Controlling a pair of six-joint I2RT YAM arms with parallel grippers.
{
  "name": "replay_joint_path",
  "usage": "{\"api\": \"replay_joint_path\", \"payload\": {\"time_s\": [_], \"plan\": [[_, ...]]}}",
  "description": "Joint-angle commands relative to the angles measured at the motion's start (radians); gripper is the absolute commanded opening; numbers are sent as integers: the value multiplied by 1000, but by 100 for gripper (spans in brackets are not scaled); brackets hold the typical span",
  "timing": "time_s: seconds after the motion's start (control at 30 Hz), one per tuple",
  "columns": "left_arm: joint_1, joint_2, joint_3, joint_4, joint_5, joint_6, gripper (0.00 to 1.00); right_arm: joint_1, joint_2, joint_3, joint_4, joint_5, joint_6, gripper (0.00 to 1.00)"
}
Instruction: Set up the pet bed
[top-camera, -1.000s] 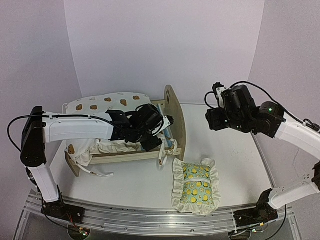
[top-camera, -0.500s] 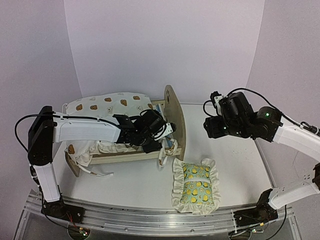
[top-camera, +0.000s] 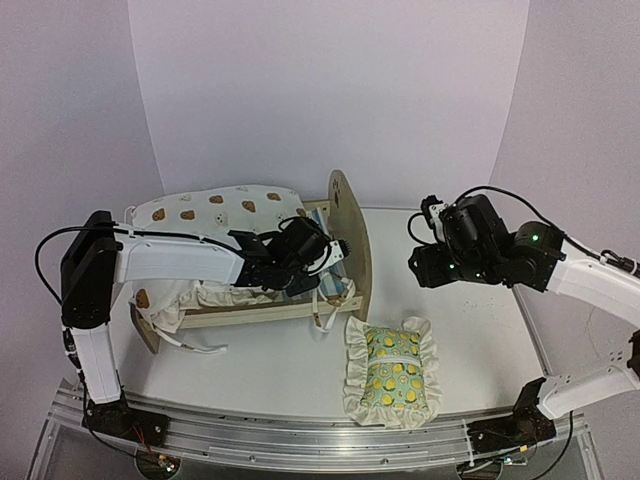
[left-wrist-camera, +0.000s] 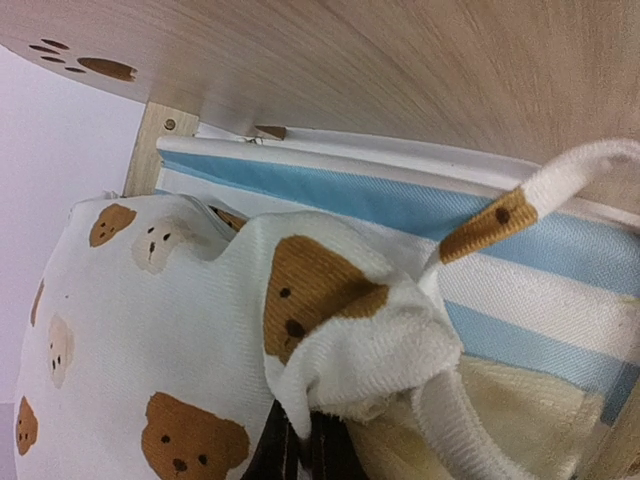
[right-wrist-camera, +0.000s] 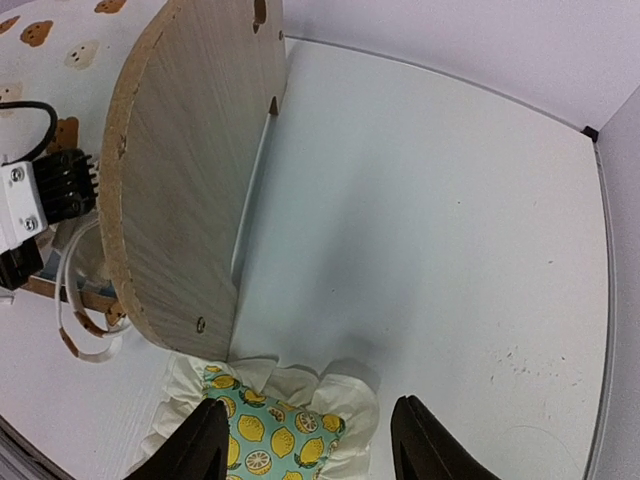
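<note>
Pet bed (top-camera: 352, 245) on the white table (top-camera: 470, 330), lengthwise left to right, rounded headboard upright at its right end, low rails running off to the left.

Over the pet bed's left and far part: bear-print cushion (top-camera: 215, 205), heaped up and spilling past the left rail, not lying flat. One cream tie (top-camera: 325, 312) dangling over the pet bed's near rail down to the table, close to the headboard.

Inside the pet bed, just left of the headboard: left gripper (top-camera: 312, 272), reaching in from the left over the cushion. Pinched tight on a bunched corner of the cushion. From the left wrist, dark fingertips (left-wrist-camera: 300, 450) closed at the bottom edge, the folded bear-print corner (left-wrist-camera: 340, 340) rising straight out of them, another tie (left-wrist-camera: 520, 205) curling off to the right. Behind that corner, the pet bed's blue-and-white striped base (left-wrist-camera: 420, 205) and the headboard's wood (left-wrist-camera: 400, 60), paw-print cutout (left-wrist-camera: 85, 62) at the top left.

In front of the pet bed's headboard end, a little to the right: lemon-print pillow (top-camera: 392, 368), flat on the table, ruffle just beside the headboard's foot.

Right of the pet bed, held above the table, apart from the headboard: right gripper (top-camera: 428, 264). Jaws moderately wide, nothing between them; from its wrist, left finger over the pillow's (right-wrist-camera: 270, 445) edge, right one over bare table, headboard (right-wrist-camera: 190, 170) up on the left.
</note>
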Motion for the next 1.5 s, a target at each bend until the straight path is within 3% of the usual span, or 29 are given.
{"api": "replay_joint_path", "payload": {"time_s": [0.0, 0.13, 0.4, 0.7, 0.97, 1.2, 1.47], "plan": [[-32, -16, 113, -16, -8, -68, 0, 3, -40, -7, 7, -237, 39, 55], [-64, -33, 179, -57, -12, -120, 0, 2, -10, 0, 12, -454, 62, 54], [-93, -109, 205, -99, -17, -203, 0, 2, 18, -28, 73, -532, 73, 52], [-92, -167, 144, -59, -2, -222, 0, 38, 127, -110, 369, -868, 76, 54], [-91, -163, 138, -47, 7, -233, 0, 79, 277, -198, 731, -797, 71, 63], [-91, -181, 118, -34, 11, -228, 0, 99, 416, -142, 859, -791, 48, 63], [-92, -203, 94, -12, 5, -220, 0, 117, 455, -138, 978, -787, 28, 63]]}}
